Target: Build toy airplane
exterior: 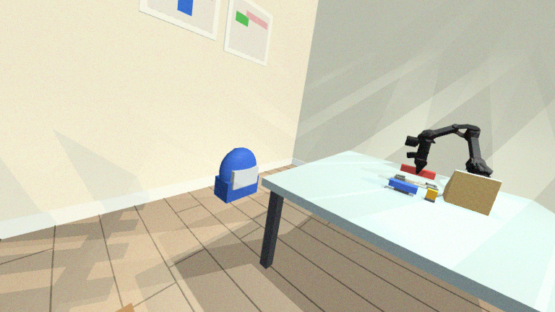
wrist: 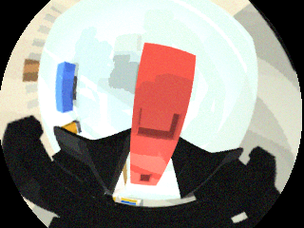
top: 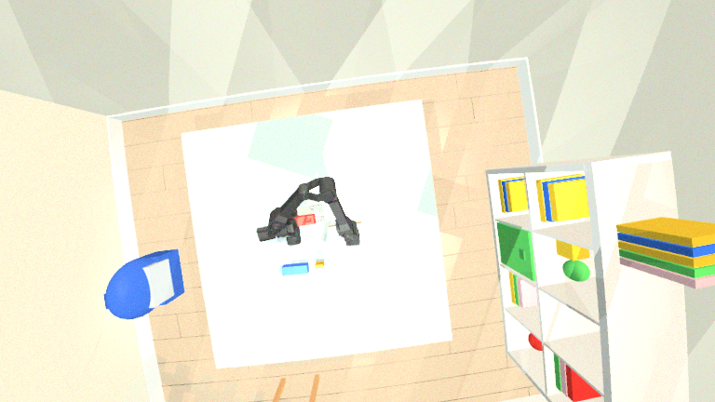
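My gripper point(exterior: 420, 170) point(wrist: 152, 132) points down and is shut on the red fuselage point(top: 304, 220) point(exterior: 420, 172) point(wrist: 166, 90), which looks about level, socket side up. In the exterior view the fuselage appears just above and behind the pale grey jig point(exterior: 399, 177). Its underside and any contact with the cradle cannot be made out. The blue wing point(top: 294, 269) point(exterior: 402, 186) point(wrist: 66, 87) and the yellow tail fin point(top: 319, 263) point(exterior: 431, 193) point(wrist: 71, 127) sit apart from the fuselage, on small dark supports. In the top view the arm hides the fingertips.
A tan block-like panel point(exterior: 472, 193) stands on the table point(exterior: 327, 182) beside the tail fin, in front of the arm's base. A blue domed object point(top: 128, 287) point(exterior: 238, 173) is beyond the table's edge. A white bookshelf point(top: 632, 203) stands off to the right in the top view.
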Robot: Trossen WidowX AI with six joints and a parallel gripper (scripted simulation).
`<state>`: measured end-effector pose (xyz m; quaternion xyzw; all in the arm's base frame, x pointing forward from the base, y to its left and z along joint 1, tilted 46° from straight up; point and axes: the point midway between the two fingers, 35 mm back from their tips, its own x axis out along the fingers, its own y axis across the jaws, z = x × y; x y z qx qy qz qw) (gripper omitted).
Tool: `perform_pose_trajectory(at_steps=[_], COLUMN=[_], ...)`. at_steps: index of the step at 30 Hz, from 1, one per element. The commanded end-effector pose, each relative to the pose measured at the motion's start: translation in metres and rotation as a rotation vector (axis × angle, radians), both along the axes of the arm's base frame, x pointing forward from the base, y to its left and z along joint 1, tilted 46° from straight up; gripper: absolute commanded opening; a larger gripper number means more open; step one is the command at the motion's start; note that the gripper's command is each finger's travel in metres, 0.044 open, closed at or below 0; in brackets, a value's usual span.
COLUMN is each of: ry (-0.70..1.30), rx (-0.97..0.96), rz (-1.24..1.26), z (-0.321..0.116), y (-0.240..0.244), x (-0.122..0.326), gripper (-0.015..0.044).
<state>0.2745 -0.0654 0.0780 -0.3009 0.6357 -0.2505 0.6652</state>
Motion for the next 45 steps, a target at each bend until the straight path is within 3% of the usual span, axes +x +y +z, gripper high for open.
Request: perform_pose_trajectory(at_steps=[1, 45], ry=[-0.006, -0.006], rx=[-0.005, -0.007], rz=[0.003, 0.003], z=[0.002, -0.023], y=[-0.001, -0.030], x=[0.000, 0.004], gripper=[0.0195, 0.0195])
